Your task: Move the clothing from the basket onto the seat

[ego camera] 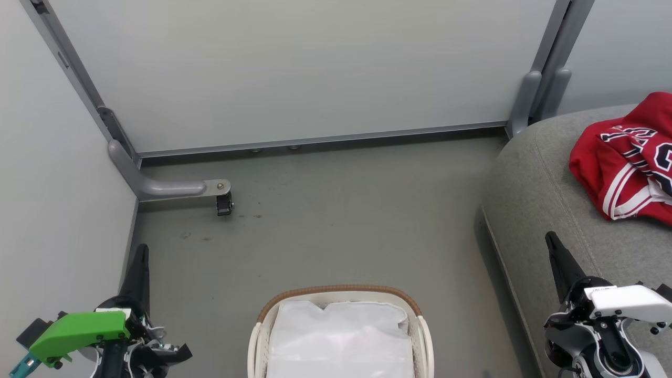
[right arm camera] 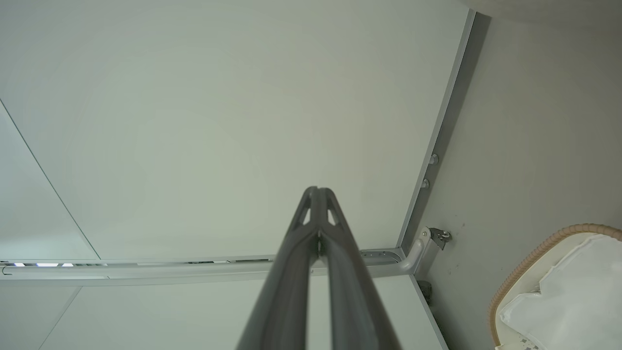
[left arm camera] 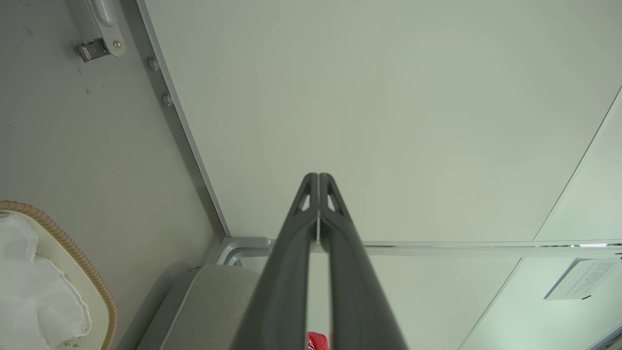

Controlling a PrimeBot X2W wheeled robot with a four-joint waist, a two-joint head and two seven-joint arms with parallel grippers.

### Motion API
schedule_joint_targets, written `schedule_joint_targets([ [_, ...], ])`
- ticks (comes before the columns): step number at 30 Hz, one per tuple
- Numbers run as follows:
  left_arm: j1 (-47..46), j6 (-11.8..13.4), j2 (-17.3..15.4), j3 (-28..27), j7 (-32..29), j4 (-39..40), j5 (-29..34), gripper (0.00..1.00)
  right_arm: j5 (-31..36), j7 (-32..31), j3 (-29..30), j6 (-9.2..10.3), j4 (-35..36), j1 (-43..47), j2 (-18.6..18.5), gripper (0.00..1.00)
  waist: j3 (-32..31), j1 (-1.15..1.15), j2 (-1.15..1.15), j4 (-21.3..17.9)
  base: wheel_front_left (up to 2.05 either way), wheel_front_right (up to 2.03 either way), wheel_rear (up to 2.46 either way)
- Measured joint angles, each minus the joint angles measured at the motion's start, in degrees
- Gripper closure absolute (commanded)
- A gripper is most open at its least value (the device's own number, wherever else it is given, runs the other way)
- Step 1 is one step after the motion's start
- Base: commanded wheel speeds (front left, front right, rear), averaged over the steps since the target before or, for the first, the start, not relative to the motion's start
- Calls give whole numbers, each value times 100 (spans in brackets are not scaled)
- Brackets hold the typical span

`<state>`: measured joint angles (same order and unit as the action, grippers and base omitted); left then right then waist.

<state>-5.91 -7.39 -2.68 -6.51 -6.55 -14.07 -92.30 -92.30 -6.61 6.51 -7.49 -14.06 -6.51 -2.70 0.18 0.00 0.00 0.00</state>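
- Grey floor [ego camera: 336,226] runs out ahead of the left gripper [ego camera: 142,248], filling the gap between the two sets of jaws.
- Dark marks [ego camera: 185,235] on it, just past the left jaws.
- White partition panel [ego camera: 294,68] stands well beyond both jaws.
- Grey metal foot [ego camera: 168,187] with a black caster [ego camera: 224,205], ahead of the left jaws and slightly to their right.
- Small studs [ego camera: 255,150] under the panel's bottom rail.
- Grey posts [ego camera: 530,100], well ahead of the right jaws.
- In the left wrist view, a paper notice [left arm camera: 580,278], right of the jaw tips.
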Motion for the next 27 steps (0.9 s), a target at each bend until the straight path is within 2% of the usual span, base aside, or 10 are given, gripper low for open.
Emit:
schedule_joint_targets([
  [27,0,0,0,0,0,1,-1,100,0,0,-1,0,0,0,0,100,0,0,0,0,0,0,0],
])
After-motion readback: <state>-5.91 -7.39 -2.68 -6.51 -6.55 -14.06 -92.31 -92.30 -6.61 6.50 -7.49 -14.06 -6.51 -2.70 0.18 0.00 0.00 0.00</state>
